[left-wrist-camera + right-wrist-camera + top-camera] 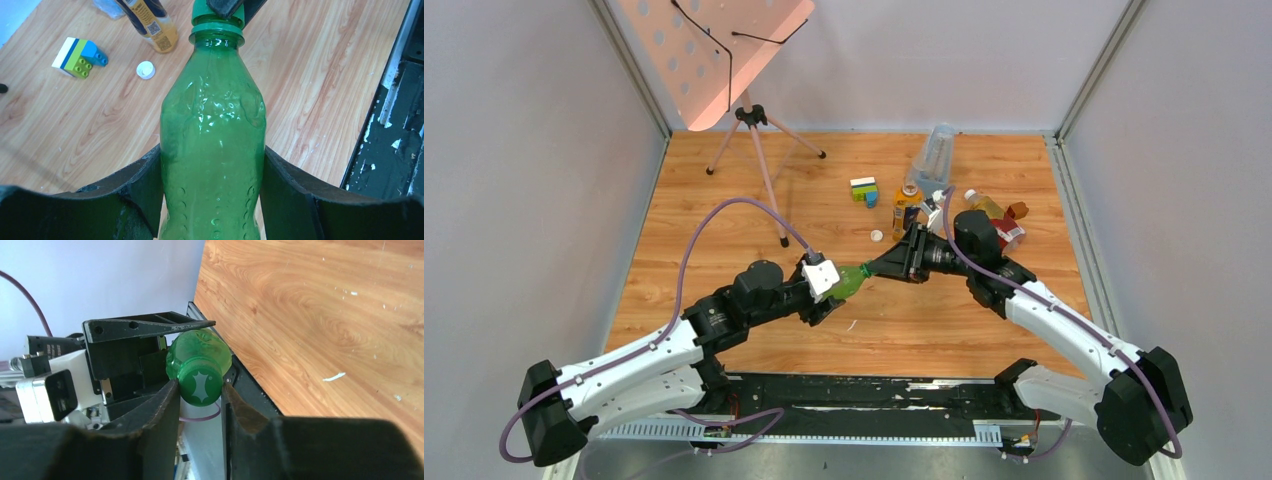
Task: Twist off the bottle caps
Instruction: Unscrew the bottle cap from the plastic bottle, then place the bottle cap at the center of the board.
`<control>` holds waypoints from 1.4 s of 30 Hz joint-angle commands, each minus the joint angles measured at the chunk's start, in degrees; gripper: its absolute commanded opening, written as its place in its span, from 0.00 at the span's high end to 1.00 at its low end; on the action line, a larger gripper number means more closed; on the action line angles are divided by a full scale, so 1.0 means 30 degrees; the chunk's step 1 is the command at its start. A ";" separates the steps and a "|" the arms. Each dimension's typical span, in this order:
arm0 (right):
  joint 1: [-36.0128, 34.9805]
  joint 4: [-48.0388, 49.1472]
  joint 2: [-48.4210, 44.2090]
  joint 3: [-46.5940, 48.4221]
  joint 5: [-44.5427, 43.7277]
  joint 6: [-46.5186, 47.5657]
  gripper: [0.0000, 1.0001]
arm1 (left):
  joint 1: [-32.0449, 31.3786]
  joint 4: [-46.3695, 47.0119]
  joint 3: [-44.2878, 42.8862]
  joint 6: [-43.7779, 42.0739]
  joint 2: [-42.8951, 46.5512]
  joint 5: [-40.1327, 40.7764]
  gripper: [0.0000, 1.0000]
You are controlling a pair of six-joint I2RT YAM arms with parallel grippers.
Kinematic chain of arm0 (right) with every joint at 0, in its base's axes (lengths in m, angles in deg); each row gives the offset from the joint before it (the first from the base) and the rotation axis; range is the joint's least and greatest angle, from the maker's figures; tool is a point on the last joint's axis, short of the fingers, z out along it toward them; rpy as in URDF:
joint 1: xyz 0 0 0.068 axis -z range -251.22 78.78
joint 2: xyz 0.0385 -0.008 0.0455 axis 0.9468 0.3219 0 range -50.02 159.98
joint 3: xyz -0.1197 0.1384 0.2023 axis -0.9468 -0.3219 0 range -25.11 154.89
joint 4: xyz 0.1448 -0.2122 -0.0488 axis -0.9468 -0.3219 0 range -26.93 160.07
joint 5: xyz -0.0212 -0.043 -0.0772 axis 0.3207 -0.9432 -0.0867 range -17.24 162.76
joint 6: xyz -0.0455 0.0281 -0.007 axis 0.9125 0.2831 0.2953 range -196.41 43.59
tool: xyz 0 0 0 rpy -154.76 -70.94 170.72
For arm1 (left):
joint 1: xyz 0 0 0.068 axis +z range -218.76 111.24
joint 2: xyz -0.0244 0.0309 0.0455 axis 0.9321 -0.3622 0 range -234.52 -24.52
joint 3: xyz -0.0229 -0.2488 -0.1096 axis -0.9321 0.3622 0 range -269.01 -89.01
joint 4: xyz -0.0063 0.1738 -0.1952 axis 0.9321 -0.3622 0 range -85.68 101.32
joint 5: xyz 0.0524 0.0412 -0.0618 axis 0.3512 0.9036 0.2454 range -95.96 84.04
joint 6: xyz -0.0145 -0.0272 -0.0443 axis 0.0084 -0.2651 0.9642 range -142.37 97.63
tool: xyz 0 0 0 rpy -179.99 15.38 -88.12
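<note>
Right gripper pinches the green cap, left gripper clamps the green bottle

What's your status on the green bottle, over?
Left gripper clamped on green bottle body. Right gripper shut on green cap. Loose white cap lies apart, nothing blocking.

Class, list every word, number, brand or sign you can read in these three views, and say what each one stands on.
No word or number can be read.
Yellow-label amber bottle: two square scan codes and dark print, too blurred to read.
Red-label amber bottle: too small to read.
Green cap: a pale star-shaped mark on top, no letters.
Green bottle: no print shows.
</note>
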 commanded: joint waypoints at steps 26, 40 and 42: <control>-0.0021 0.4790 -0.7028 -0.2853 0.6362 2.2933 1.00 | 0.4516 0.2297 -0.0998 0.4696 -0.0482 -1.5597 1.00; -0.0017 0.5588 -0.7641 -0.3865 0.0371 1.7527 1.00 | 0.4719 0.1216 -0.0380 0.4023 0.1818 -1.0534 1.00; -0.0017 0.5595 -0.6820 -0.3986 -0.1972 1.5927 1.00 | 0.4719 0.1234 -0.0039 0.4161 0.2552 -0.8306 1.00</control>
